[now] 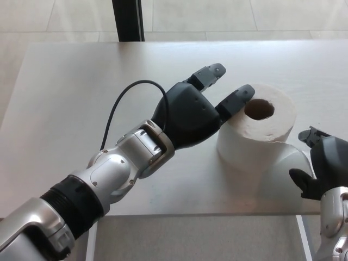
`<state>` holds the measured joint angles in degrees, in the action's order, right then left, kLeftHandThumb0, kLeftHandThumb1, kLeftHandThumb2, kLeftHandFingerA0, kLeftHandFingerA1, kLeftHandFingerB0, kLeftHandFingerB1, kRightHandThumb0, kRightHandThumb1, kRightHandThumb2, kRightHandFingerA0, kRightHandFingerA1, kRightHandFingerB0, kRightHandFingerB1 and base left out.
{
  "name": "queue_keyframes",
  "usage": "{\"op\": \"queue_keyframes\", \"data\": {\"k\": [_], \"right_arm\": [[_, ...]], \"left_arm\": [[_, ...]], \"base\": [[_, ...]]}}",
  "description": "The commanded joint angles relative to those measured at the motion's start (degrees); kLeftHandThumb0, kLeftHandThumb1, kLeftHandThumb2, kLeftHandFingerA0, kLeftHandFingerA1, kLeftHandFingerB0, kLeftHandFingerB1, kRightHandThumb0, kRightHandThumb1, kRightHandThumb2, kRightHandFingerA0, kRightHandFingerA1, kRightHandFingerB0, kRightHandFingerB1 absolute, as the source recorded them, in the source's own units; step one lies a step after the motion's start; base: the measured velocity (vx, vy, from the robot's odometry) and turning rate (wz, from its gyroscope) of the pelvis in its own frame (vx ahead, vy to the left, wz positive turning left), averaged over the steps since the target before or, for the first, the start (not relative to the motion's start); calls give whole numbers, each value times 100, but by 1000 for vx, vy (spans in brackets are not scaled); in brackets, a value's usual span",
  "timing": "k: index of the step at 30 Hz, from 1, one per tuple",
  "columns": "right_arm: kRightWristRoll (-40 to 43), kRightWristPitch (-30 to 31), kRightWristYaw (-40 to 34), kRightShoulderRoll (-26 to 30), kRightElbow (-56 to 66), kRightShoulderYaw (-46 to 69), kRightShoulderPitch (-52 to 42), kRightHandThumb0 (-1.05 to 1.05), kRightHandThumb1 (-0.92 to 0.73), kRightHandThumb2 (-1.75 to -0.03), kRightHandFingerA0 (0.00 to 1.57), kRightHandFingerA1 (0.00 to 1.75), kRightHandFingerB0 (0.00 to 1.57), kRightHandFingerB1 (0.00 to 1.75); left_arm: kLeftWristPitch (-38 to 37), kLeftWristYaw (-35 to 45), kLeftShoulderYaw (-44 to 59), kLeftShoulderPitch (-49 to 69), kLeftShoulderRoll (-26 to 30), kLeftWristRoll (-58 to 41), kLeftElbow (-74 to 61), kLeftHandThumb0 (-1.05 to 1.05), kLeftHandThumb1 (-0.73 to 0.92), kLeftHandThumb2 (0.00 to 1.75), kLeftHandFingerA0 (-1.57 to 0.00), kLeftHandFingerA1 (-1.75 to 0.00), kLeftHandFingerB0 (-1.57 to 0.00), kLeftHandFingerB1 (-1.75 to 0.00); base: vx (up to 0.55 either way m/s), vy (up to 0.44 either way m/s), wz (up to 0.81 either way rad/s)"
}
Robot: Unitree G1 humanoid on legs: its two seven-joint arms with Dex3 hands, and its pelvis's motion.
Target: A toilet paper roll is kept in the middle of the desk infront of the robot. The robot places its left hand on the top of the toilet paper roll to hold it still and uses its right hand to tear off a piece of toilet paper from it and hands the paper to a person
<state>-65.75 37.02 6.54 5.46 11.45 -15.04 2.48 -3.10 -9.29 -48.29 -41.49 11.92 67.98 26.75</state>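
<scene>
We look down from the robot's head onto a pale grey desk (81, 87). A white toilet paper roll (255, 130) stands upright on its flat end, right of the desk's middle and near the front edge, its brown cardboard core (258, 109) facing up at us.

Our left arm reaches in diagonally from the lower left, silver and black, with a thin black cable (117, 111) looping above the wrist. Our left hand (193, 111) sits just left of the roll. Its fingers are spread and hold nothing. One fingertip (242, 93) rests against the roll's upper left rim; another finger (209, 73) points up and away over the bare desk. The palm is beside the roll, not on top of it.

A loose tail of paper (291, 157) hangs from the roll's right side down towards the desk's front edge. Our right hand (321, 166) comes in at the lower right edge, only partly in frame, right against that tail. We cannot tell whether its fingers are closed on the paper.

Beyond the desk we see light floor tiles and a dark upright post (128, 19).
</scene>
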Motion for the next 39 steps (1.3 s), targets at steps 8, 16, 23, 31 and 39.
{"op": "queue_keyframes", "data": {"k": [8,16,23,31,39], "right_arm": [[972,-1394,-1690,105,-278,440,-384,-26,-82,-65,72,170,73,105],[1369,-2039,-1927,281,-284,660,-560,-27,-80,-69,72,172,70,122],[2129,-2113,-1274,188,362,985,-839,-23,-77,-75,70,168,62,144],[2978,-2420,-698,233,1102,1240,-1253,-17,-68,-83,70,165,66,144],[3662,-2947,-817,-70,1702,1196,-2143,-15,-68,-86,78,175,59,156]], "left_arm": [[-143,-100,-45,81,98,32,108,-44,57,63,0,-10,0,-24],[-124,-129,-72,59,101,80,137,-47,57,65,0,-10,0,-21],[-80,6,-85,70,124,112,40,-54,49,79,0,-13,-3,-7],[-97,3,-29,77,149,54,17,-51,46,79,0,-14,-2,-9],[-28,-10,-29,25,67,86,81,-48,48,79,0,-15,-4,-12]], "base": [[0,0,0],[0,0,0],[0,0,0],[0,0,0],[0,0,0]]}}
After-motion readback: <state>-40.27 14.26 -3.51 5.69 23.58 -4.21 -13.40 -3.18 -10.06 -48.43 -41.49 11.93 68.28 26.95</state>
